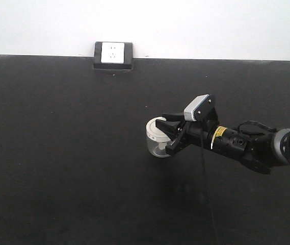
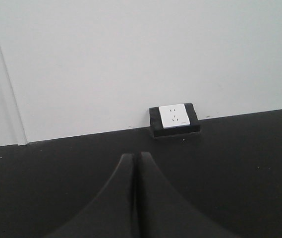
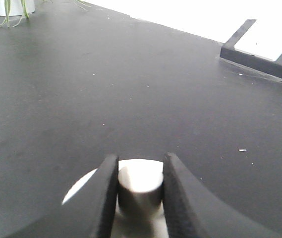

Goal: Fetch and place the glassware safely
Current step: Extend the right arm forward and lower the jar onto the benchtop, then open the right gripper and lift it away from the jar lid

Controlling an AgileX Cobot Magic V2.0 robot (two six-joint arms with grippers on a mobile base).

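**Right pincer clamped on the jar knob**

Closest to the lens in the right wrist view: two black fingers (image 3: 106,198) pressed either side of the pale knob (image 3: 140,191), cream-white lid (image 3: 81,186) peeking out to the left. Right pincer (image 1: 171,133) closed around that knob, then, gripping the glass jar (image 1: 156,139) from above and the side. Seen from the front, jar sitting out near the middle of the black table (image 1: 58,153), well apart from the wall socket (image 1: 113,55) at the back edge. Hard to say from here whether the base rests on the table or hangs just clear of it; faint shadow below, nothing decisive.

Left pincer (image 2: 135,198) fully closed, fingers meeting, holding nothing, pointed at the socket and the white wall.

Now the tricky bit. Holding by the knob only means the lid, not the glass, would carry the load, so a loose lid could let the body drop. Best kept low and level, moved slowly, no wrist roll, no sudden stops. Firm but not crushing squeeze. Set down flat, base first, and only then ease the fingers apart. Plenty of table all round for a gentle landing.
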